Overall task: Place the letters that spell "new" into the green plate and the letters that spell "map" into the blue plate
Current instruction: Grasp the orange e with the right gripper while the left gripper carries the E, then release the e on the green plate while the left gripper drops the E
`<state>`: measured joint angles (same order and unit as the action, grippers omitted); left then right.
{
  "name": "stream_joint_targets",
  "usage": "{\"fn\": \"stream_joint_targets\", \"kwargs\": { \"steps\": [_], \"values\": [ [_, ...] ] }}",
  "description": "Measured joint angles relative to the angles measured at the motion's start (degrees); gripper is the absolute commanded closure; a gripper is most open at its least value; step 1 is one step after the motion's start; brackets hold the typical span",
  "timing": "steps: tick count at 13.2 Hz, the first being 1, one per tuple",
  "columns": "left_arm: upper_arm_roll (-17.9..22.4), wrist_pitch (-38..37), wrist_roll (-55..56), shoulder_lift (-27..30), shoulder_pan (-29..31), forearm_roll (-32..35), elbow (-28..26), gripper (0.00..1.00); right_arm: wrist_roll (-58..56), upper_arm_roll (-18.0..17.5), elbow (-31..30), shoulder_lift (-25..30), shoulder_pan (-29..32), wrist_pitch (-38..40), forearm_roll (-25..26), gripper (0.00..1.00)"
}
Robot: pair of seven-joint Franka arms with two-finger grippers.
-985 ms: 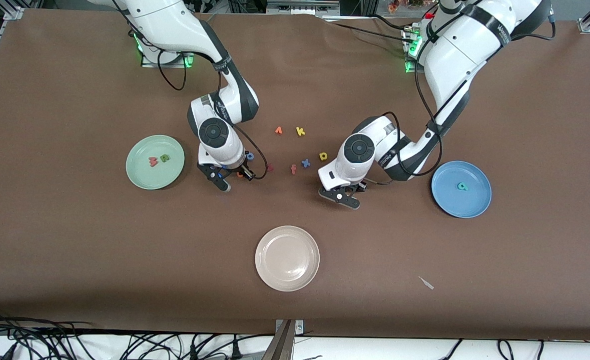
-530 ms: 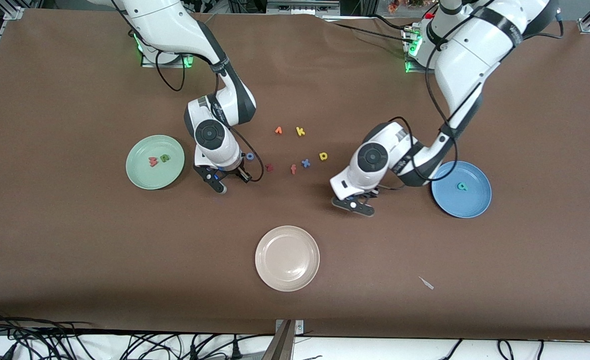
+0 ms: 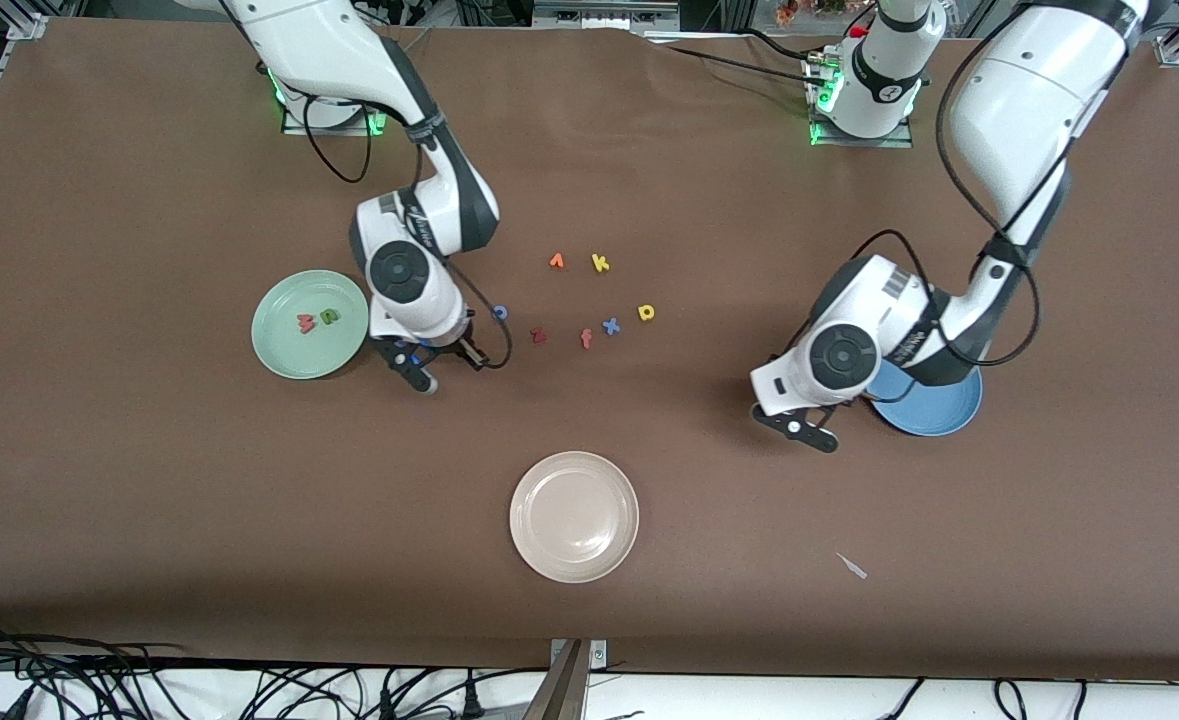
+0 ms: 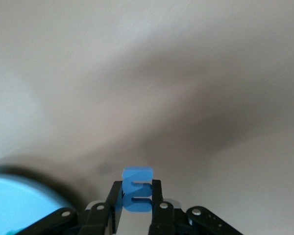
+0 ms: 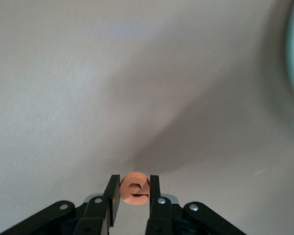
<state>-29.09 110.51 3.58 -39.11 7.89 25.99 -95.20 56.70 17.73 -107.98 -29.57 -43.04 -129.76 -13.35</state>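
Observation:
My left gripper [image 4: 137, 194] is shut on the blue m [image 4: 137, 182]. In the front view it [image 3: 805, 426] hangs over the table beside the blue plate [image 3: 927, 416], which the left arm half covers; that plate's edge [image 4: 17, 203] also shows in the left wrist view. My right gripper [image 5: 135, 192] is shut on the orange e [image 5: 135, 188]. It [image 3: 416, 372] hangs just beside the green plate [image 3: 287, 352], which holds the pink-red w [image 3: 305, 322] and the green n [image 3: 330, 316]. The yellow p [image 3: 646, 313] lies mid-table. The teal a is hidden in the front view.
Loose letters lie between the arms: yellow k [image 3: 600, 263], a small orange letter [image 3: 556, 261], blue x [image 3: 610, 325], orange-red f [image 3: 586, 339], a dark red letter [image 3: 538, 335] and a blue one [image 3: 499, 312]. A cream-white plate [image 3: 574, 515] sits nearer the front camera.
The right gripper shut on the orange e and shifted toward the green plate. The left arm carried the blue m from mid-table to the blue plate, now covering the teal a.

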Motion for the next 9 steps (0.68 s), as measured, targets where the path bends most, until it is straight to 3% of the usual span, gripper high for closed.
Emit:
{"fn": "stream_joint_targets", "kwargs": {
  "steps": [3, 6, 7, 8, 9],
  "values": [
    [0.00, -4.13, -7.84, 0.55, 4.25, -0.02, 0.00, 0.94, -14.30, 7.14, -1.93, 4.76, 0.17, 6.87, 0.00, 0.88],
    [0.21, -6.08, -15.27, 0.54, 8.99, -0.02, -0.04, 0.91, -32.86, 15.47, -8.15, 6.10, 0.56, 6.60, -0.19, 0.88],
    [0.34, -6.21, -17.35, 0.51, 10.02, -0.02, -0.11, 0.75, -37.81, 16.94, -10.39, 6.06, 1.17, 4.68, -0.78, 0.88],
    [0.51, -6.28, -18.92, 0.43, 10.87, -0.02, -0.20, 0.45, -42.40, 17.49, -12.94, 6.01, 2.14, 1.16, -1.71, 0.87],
    [0.60, -6.31, -20.17, 0.28, 11.52, -0.02, -0.36, 0.08, -45.80, 17.56, -15.27, 5.84, 3.01, -2.54, -2.71, 0.85]
  ]
}}
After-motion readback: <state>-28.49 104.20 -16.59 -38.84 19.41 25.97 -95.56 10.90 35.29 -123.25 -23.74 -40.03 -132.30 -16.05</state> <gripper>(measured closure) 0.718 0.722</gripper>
